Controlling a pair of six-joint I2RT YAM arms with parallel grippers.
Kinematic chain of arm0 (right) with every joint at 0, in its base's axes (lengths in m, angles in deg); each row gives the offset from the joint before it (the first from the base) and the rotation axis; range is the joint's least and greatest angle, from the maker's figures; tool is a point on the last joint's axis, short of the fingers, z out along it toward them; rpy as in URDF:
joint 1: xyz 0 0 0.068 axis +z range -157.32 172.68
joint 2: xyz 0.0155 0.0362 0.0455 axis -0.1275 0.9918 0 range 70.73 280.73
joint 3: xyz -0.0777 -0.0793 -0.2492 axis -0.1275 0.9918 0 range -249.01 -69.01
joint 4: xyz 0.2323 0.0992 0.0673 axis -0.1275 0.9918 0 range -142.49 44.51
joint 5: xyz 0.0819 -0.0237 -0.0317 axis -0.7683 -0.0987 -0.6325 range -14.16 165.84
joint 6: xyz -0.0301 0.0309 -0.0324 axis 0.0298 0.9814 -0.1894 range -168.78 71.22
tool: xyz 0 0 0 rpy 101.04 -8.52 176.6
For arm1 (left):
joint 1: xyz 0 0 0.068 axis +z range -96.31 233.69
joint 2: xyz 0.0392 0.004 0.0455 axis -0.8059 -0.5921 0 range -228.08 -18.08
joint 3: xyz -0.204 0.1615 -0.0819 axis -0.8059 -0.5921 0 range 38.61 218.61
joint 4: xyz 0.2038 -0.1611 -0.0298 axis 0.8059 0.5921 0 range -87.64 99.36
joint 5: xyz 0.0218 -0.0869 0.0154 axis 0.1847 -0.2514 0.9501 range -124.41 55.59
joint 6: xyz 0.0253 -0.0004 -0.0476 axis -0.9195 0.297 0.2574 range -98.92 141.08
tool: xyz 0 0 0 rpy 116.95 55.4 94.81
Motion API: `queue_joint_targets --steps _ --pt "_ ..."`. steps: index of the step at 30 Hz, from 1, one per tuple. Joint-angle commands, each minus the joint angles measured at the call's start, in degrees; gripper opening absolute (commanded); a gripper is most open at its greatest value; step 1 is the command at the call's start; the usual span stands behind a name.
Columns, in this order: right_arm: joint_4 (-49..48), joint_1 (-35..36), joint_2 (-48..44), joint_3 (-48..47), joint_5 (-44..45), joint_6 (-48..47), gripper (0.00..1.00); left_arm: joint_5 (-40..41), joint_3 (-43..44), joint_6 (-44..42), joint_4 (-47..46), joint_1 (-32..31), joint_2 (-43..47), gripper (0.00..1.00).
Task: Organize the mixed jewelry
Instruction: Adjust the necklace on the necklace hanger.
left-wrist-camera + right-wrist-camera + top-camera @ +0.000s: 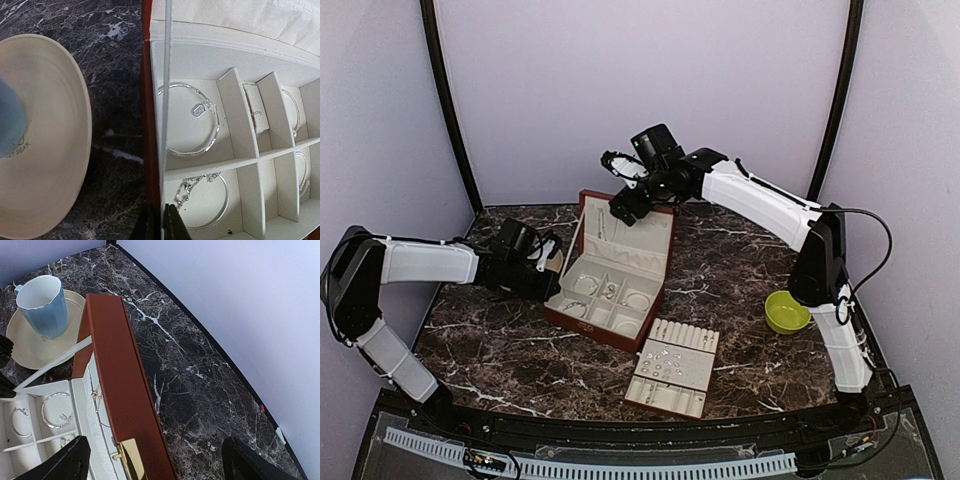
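Arms are reaching toward the reddish-brown box [582,318] from both sides in the top view. The left arm is lying low from the left edge of the frame, its forearm running level toward the centre, and the left gripper [545,265] is closed on the box's left wall. In the left wrist view its fingers [175,227] are showing at the bottom edge, drawn nearly together. The white strap [167,100] is running down the frame between them; whether they are pinching it cannot be told. The right arm is rising from the lower right, bending at right of centre and stretching up-left, so the right gripper [622,185] is hanging over the raised lid [120,380]. Its jaws are standing wide, one finger in each bottom corner of the right wrist view.

The jewelry [186,192] is lying in the box's cream compartments. A hoop bracelet [190,153] with a small tag [198,111] is sitting at frame centre, another hoop with a chain below it, more to the right. Small silvery pieces are also sitting on the ring tray [665,398] at lower centre of the top view.

The tag's print is too small for reading. On the plate [50,150] at the left, letters ending "DEAR" are showing beside the blue mug [42,305].
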Motion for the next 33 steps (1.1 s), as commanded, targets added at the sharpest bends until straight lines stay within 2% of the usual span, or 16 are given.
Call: queue_joint_targets --steps 1,5,8,18,33 --pt "-0.28 0.32 0.35 0.16 2.19 0.66 0.91 -3.96 1.41 -1.12 -0.63 -2.35 -0.65 0.05" --pt "0.17 0.32 0.62 0.29 3.52 0.3 0.83 -3.88 1.56 -1.2 -0.58 -2.59 -0.98 0.05" --pt "0.37 0.33 0.67 0.3 4.24 0.34 0.82 -3.64 1.65 -1.23 -0.52 -2.61 -0.94 0.04" --pt "3.01 0.41 1.18 0.29 4.59 -0.72 0.9 -3.27 1.74 -1.4 -0.42 -2.61 -0.63 0.03" --pt "2.48 0.32 2.19 0.25 6.33 -0.87 0.87 -2.88 1.82 -1.66 -0.41 -2.61 -0.48 0.02"
